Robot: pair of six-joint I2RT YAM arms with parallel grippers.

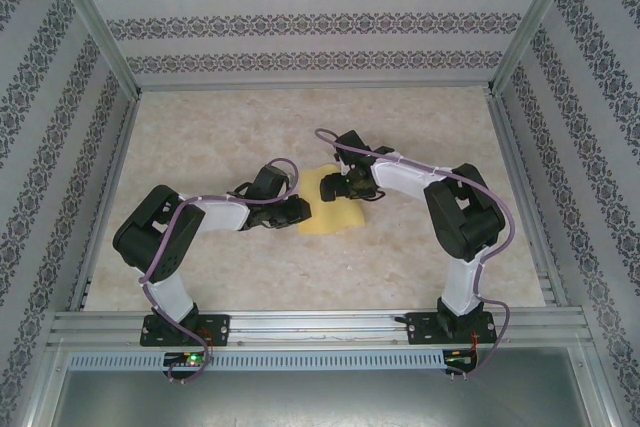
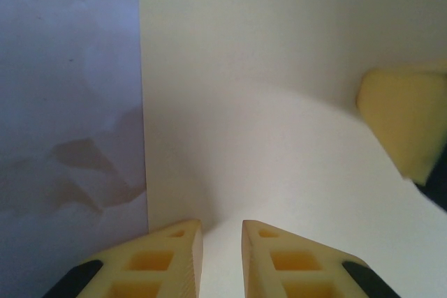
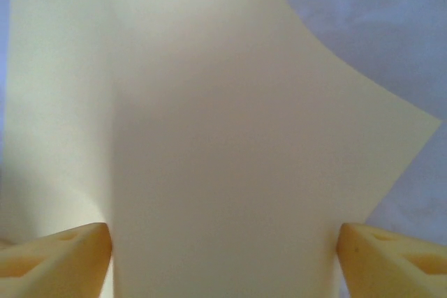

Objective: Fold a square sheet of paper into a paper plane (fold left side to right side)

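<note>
Plain pale-yellow sheet of paper (image 1: 335, 213)

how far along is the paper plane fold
It looks partly folded: the square sheet of paper shows a sharp straight line along it. In hand: the left pincer, nearly closed, sits near its left edge; the right pincer straddles it, wide open. Left: the left-to-right fold and all later folds.
</note>
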